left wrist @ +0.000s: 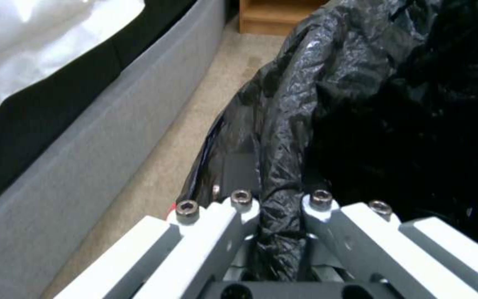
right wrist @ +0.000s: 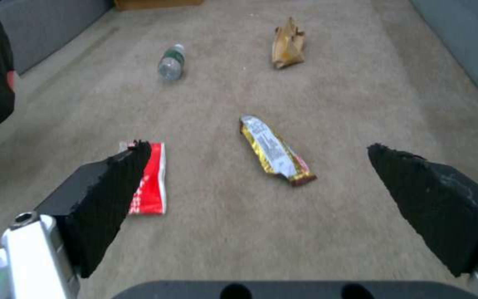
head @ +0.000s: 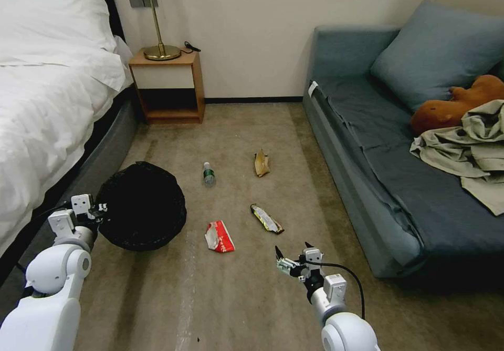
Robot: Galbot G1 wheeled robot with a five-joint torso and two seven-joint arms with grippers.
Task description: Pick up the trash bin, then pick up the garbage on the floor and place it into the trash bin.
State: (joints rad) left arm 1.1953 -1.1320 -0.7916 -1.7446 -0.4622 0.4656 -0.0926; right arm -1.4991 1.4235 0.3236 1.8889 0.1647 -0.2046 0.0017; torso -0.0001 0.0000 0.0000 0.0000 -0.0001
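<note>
The trash bin (head: 142, 206), round and lined with a crinkly black bag (left wrist: 361, 104), is beside the bed at the left. My left gripper (head: 100, 209) is at its near-left rim, shut on a fold of bag and rim (left wrist: 280, 203). The garbage lies on the carpet: a red-and-white wrapper (head: 219, 236) (right wrist: 153, 182), a yellow-and-dark snack wrapper (head: 266, 218) (right wrist: 275, 149), a small clear bottle (head: 209, 174) (right wrist: 171, 62) and a crumpled brown paper bag (head: 261, 163) (right wrist: 288, 43). My right gripper (head: 293, 254) (right wrist: 258, 147) hangs open and empty, just short of the yellow wrapper.
A white-sheeted bed (head: 47, 93) runs along the left and a blue sofa (head: 378, 146) along the right, carrying a cushion, a brown plush toy and a crumpled cloth. A wooden nightstand (head: 168, 85) with a lamp stands at the far wall. Carpet lies open between them.
</note>
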